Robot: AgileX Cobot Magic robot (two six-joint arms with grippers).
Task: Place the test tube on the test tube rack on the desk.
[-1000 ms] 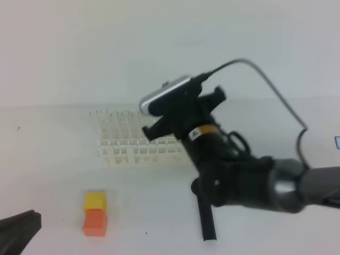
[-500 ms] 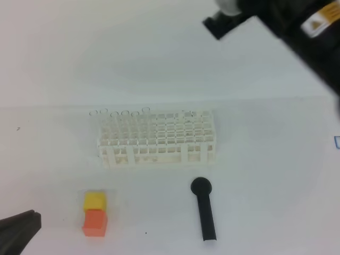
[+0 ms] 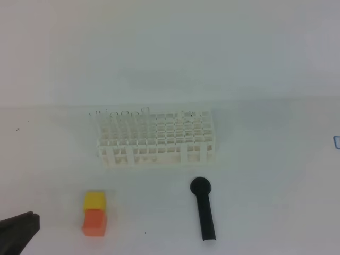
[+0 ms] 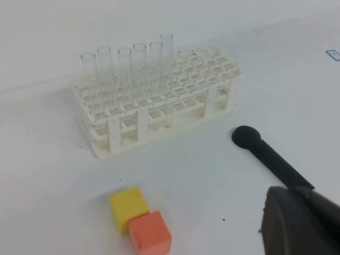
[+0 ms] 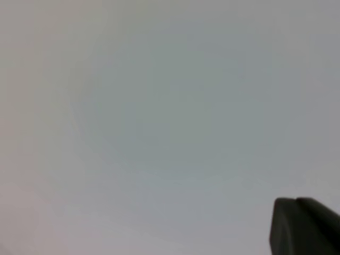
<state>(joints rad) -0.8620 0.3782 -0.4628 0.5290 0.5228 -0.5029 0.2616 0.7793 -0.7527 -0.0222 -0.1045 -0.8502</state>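
Now that the right arm has left the overhead view, six tubes stand in the rack. Both grippers pressed together, empty: left gripper, right gripper. Placement looks done.

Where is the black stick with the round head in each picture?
Exterior high view: the black plastic stick with a round head lies low, right of centre.
Left wrist view: it lies at the right, running toward the bottom corner.
Right wrist view: not in it.
Shared landmark: the white plastic lattice test tube rack just behind its head.
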